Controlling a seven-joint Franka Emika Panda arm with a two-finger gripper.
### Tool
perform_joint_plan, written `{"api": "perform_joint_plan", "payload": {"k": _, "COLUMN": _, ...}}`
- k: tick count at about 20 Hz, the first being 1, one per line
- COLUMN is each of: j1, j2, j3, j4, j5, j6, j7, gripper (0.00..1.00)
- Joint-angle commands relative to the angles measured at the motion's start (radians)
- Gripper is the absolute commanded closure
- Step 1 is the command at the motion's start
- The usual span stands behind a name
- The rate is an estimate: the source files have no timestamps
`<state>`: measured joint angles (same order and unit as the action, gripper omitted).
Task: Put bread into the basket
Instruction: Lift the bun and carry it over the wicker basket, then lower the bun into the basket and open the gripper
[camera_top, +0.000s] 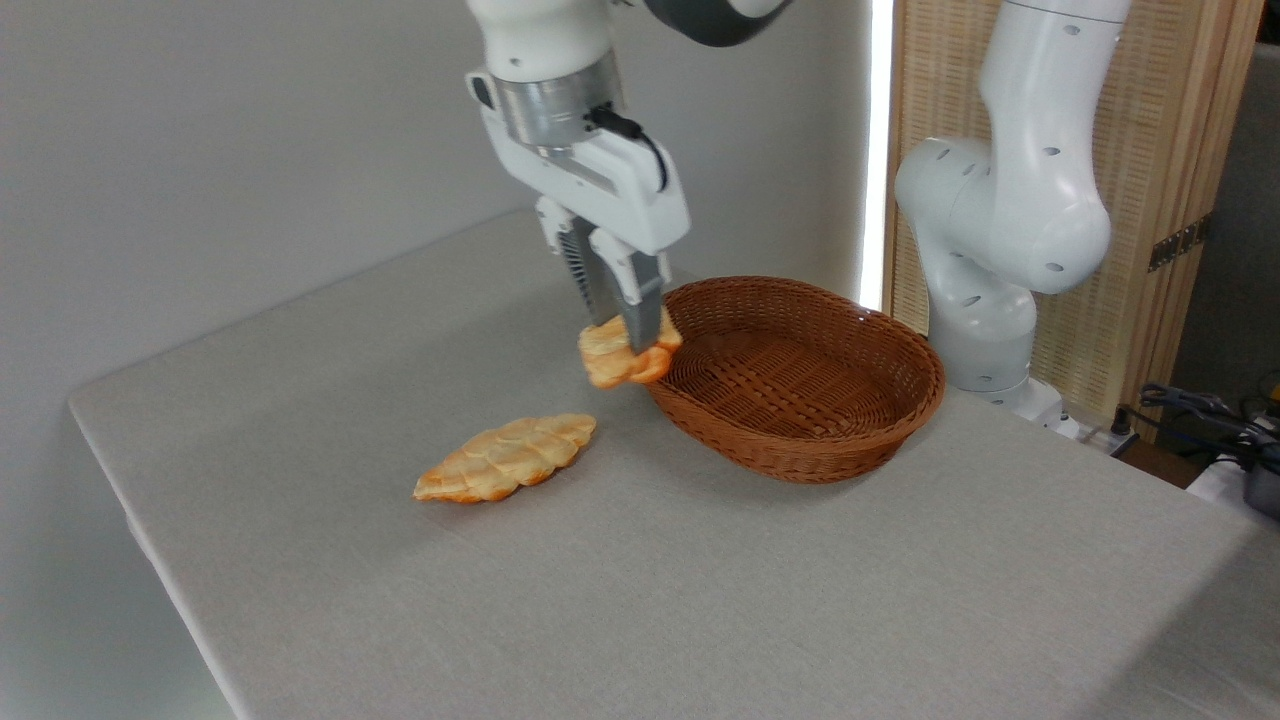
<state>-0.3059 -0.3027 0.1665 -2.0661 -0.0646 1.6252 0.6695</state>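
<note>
The pincer (630, 335) hangs in the upper middle of the frame, its fingers clamped on the bread (625, 358), a small golden-orange bun lifted clear of the tabletop (700, 580). The bun sits just at the left rim of the basket (880, 440), outside it or barely over the edge. The oval wicker basket at centre right holds nothing; its woven floor shows bare. A longer braided loaf (505, 457) lies flat on the tabletop at lower left of the bun, apart from the basket.
</note>
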Motion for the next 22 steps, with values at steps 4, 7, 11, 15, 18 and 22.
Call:
{"api": "perform_joint_plan", "payload": {"k": 4, "j1": 0.005, "j2": -0.099, "j3": 0.010, "j4": -0.163, "j5": 0.008, "j6": -0.079, "j7": -0.016, "gripper": 0.45}}
{"api": "perform_joint_plan", "payload": {"k": 7, "j1": 0.005, "j2": -0.099, "j3": 0.010, "j4": -0.200, "j5": 0.008, "j6": -0.096, "j7": -0.005, "gripper": 0.39}}
{"api": "perform_joint_plan", "payload": {"k": 11, "j1": 0.005, "j2": -0.085, "j3": 0.010, "j4": -0.236, "j5": 0.008, "j6": -0.091, "j7": 0.011, "gripper": 0.10}}
{"api": "perform_joint_plan", "payload": {"k": 15, "j1": 0.001, "j2": -0.052, "j3": 0.008, "j4": -0.239, "j5": 0.008, "j6": -0.093, "j7": 0.038, "gripper": 0.00}}
{"api": "perform_joint_plan", "payload": {"k": 18, "j1": -0.007, "j2": -0.033, "j3": 0.008, "j4": -0.239, "j5": 0.008, "j6": -0.096, "j7": 0.047, "gripper": 0.00}}
{"api": "perform_joint_plan", "payload": {"k": 22, "j1": -0.009, "j2": -0.021, "j3": 0.007, "j4": -0.239, "j5": 0.008, "j6": -0.096, "j7": 0.047, "gripper": 0.00}}
